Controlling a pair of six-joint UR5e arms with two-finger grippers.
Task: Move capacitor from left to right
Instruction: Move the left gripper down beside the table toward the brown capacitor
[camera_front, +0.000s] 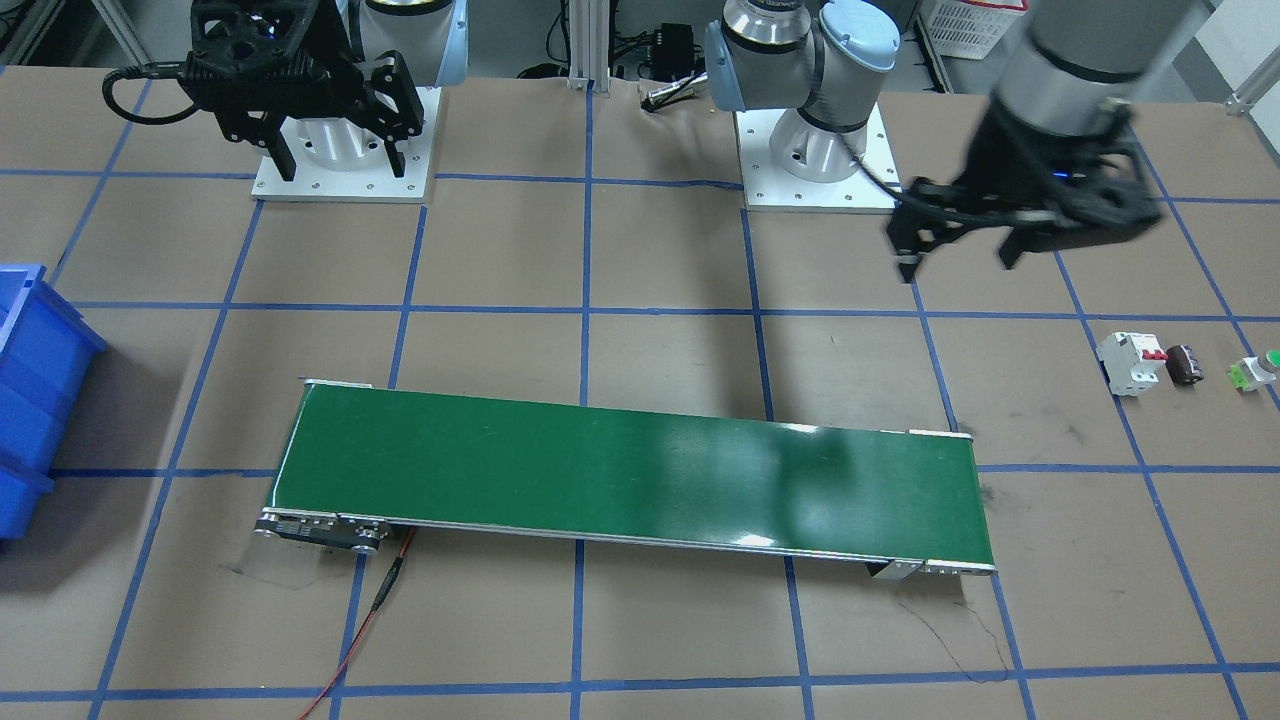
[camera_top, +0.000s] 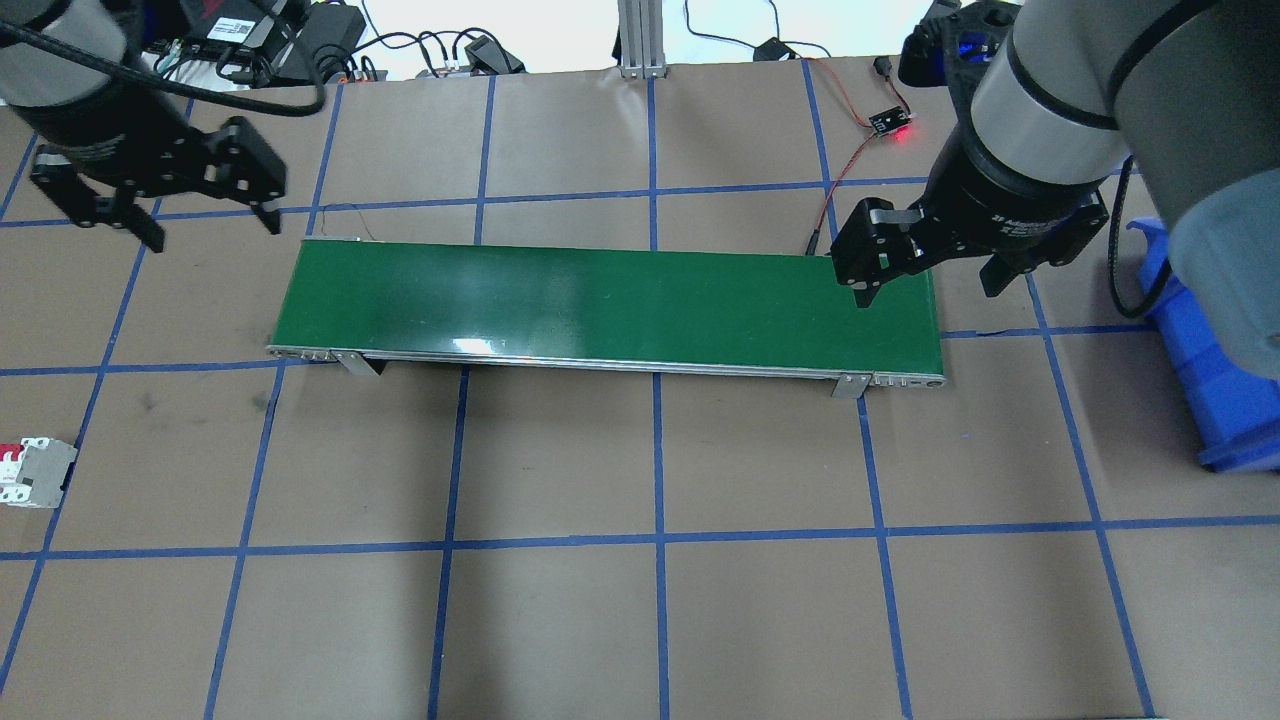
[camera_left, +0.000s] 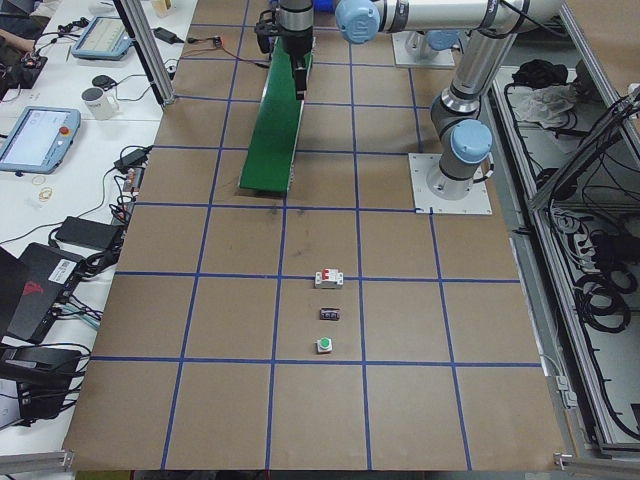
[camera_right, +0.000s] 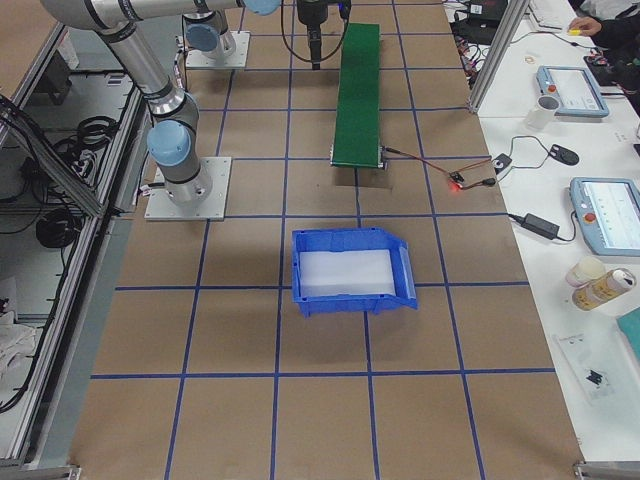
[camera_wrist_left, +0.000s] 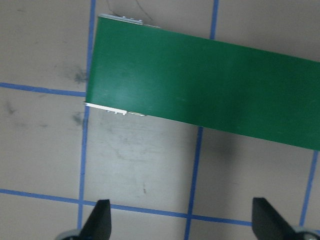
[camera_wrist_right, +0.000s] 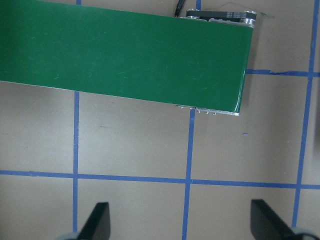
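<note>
Your task is not yet started: the capacitor (camera_front: 1184, 364) lies on the surface at the robot's left end, between the white breaker (camera_front: 1130, 362) and the green button (camera_front: 1255, 372). The left gripper (camera_front: 960, 262) hangs near it, jaws spread and empty, and the right gripper (camera_front: 340, 160) hangs far from it, also open and empty. Picking and carrying both remain.

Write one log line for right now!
left gripper open, empty | right gripper open, empty | capacitor on table between breaker and button

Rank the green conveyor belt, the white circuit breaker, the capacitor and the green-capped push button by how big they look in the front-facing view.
1. conveyor belt, by far the largest.
2. circuit breaker.
3. capacitor and push button: both small and too alike to rank.
</note>
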